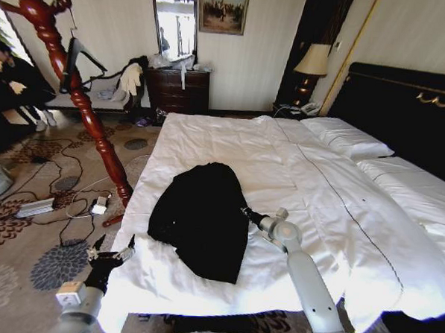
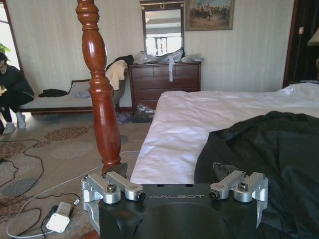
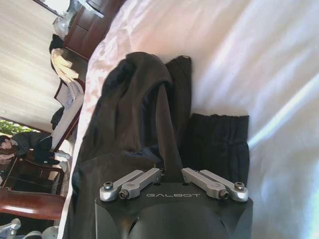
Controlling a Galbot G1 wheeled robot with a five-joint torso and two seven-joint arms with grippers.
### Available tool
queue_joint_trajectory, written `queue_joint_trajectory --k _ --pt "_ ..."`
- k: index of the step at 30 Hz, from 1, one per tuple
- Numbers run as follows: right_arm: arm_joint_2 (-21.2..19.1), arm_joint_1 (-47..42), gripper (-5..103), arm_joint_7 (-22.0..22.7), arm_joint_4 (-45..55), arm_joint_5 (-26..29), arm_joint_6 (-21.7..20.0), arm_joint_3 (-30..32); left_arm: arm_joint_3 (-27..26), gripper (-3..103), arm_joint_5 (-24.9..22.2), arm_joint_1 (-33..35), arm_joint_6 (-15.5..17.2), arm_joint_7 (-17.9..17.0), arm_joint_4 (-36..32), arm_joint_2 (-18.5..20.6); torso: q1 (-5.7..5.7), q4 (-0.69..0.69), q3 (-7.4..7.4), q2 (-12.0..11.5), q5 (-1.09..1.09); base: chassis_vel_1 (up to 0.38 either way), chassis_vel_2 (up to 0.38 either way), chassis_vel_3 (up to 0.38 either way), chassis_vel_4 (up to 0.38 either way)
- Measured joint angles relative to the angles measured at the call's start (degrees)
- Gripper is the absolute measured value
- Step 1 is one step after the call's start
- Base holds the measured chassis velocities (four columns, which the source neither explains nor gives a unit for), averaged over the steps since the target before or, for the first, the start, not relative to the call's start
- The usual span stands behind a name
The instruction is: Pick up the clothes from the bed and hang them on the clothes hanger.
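On the bed: the black jacket (image 1: 202, 218) lies spread and rumpled on the white sheets of the bed (image 1: 340, 195), near the foot end and toward the robot's left side of the mattress.
Jacket, close up: in the right wrist view the jacket (image 3: 144, 114) is bunched into folds, with a ribbed cuff or hem lying flat on the sheet beside the main heap.
Right gripper: the right gripper (image 1: 248, 213) reaches in over the bed to the jacket's right edge. In the right wrist view the right gripper (image 3: 172, 167) has its jaws drawn close together with a fold of black cloth rising between them, so it has hold of the jacket.
Left gripper: the left gripper (image 1: 112, 252) sits low at the bed's left foot corner, beside the mattress and over the carpet. In the left wrist view the left gripper (image 2: 172, 181) has its jaws spread wide and holds nothing, the jacket (image 2: 269, 154) lying just ahead of it.
Hanger: the black clothes hanger (image 1: 77, 58) hangs by its hook from an arm of the red-brown coat stand (image 1: 84, 107), which stands on the carpet off the bed's left side, well apart from the jacket.
Coat stand, left wrist view: the turned post of the coat stand (image 2: 99, 89) rises near the bed's corner.
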Motion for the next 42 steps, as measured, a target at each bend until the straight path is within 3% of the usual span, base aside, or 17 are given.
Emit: queue_joint_trajectory --k 4,8,9,11,13,14,17,21,23,27,28,31,32,34,39,42 --pt "-2.5 -0.7 0 1.5 3.6 -1.5 -0.6 1.0 -0.5 96 -0.5 0.1 0.0 -0.1 -0.5 -0.2 0.00 0.03 0.00 0.0 0.00 0.000 0.000 0.000 0.000" --pt "-11.7 -3.2 0 2.7 10.1 -5.6 -3.4 3.5 0.0 96 -0.5 0.0 -0.2 0.1 -0.5 -1.1 0.00 -0.04 0.00 0.0 -0.02 0.000 0.000 0.000 0.000" --pt "-11.7 -3.2 0 2.7 10.1 -5.6 -3.4 3.5 0.0 96 -0.5 0.0 -0.2 0.1 -0.5 -1.1 0.00 -0.04 0.00 0.0 -0.02 0.000 0.000 0.000 0.000" --pt "-15.5 -4.4 0 3.0 13.2 -7.8 -5.7 5.9 0.7 96 -0.5 -0.6 -0.2 0.1 -0.2 -1.4 0.00 -0.01 0.00 0.0 0.02 0.000 0.000 0.000 0.000" --pt "-19.3 -6.2 0 1.9 15.9 -11.5 -7.5 8.7 1.3 96 -0.4 -1.0 -0.2 0.0 -0.1 -1.4 0.00 0.02 0.00 0.0 -0.01 0.000 0.000 0.000 0.000" --pt "-19.3 -6.2 0 1.9 15.9 -11.5 -7.5 8.7 1.3 96 -0.4 -1.0 -0.2 0.0 -0.1 -1.4 0.00 0.02 0.00 0.0 -0.01 0.000 0.000 0.000 0.000" --pt "-24.7 -9.4 0 -1.6 19.0 -16.9 -8.0 11.2 1.7 96 -0.4 -1.2 -0.2 0.0 -0.1 -1.7 0.00 -0.05 -0.01 0.0 0.01 0.000 0.000 0.000 0.000" --pt "-26.3 -9.7 0 -3.3 22.0 -20.6 -8.0 8.8 1.7 96 -0.3 -0.9 -0.4 0.3 -0.1 -2.6 0.00 0.00 0.00 0.0 -0.01 0.000 0.000 0.000 0.000" --pt "-26.2 -8.8 0 -3.6 22.7 -22.3 -8.0 6.4 1.6 96 -0.2 -0.8 -0.5 0.4 -0.1 -2.8 0.00 0.01 -0.01 0.0 -0.01 0.000 0.000 0.000 0.000" --pt "-21.9 -0.9 0 -4.1 23.2 -27.2 -7.4 -10.2 0.4 96 -0.2 0.4 -1.3 1.2 -0.4 -3.6 0.00 0.02 0.00 0.0 -0.01 0.000 0.000 0.000 0.000" --pt "-21.9 -0.9 0 -4.1 23.2 -27.2 -7.4 -10.2 0.4 96 -0.2 0.4 -1.3 1.2 -0.4 -3.6 0.00 0.02 0.00 0.0 -0.01 0.000 0.000 0.000 0.000" --pt "-16.3 5.9 0 -5.2 19.3 -32.2 -4.8 -22.7 -0.5 96 -0.1 1.5 -1.9 1.6 -0.7 -4.1 0.00 0.02 0.01 0.0 -0.04 0.000 0.000 0.000 0.000" --pt "-16.3 5.9 0 -5.2 19.3 -32.2 -4.8 -22.7 -0.5 96 -0.1 1.5 -1.9 1.6 -0.7 -4.1 0.00 0.02 0.01 0.0 -0.04 0.000 0.000 0.000 0.000" --pt "-11.8 9.2 0 -6.3 15.5 -35.4 -3.0 -29.6 -1.1 96 -0.1 2.3 -2.1 1.9 -1.3 -4.4 0.01 0.05 0.01 0.0 -0.03 0.000 0.000 0.000 0.000" --pt "-7.7 9.1 -3 -8.8 12.9 -39.9 -0.5 -34.3 -0.7 96 0.0 2.0 -2.2 1.9 -0.9 -4.4 0.01 0.01 0.00 0.0 -0.02 0.000 0.000 0.000 0.000" --pt "-7.2 7.6 7 -9.0 13.0 -40.7 -0.1 -34.2 0.0 96 0.3 1.5 -2.0 1.8 -0.6 -4.5 0.01 0.00 0.00 0.0 -0.02 0.000 0.000 0.000 0.000"
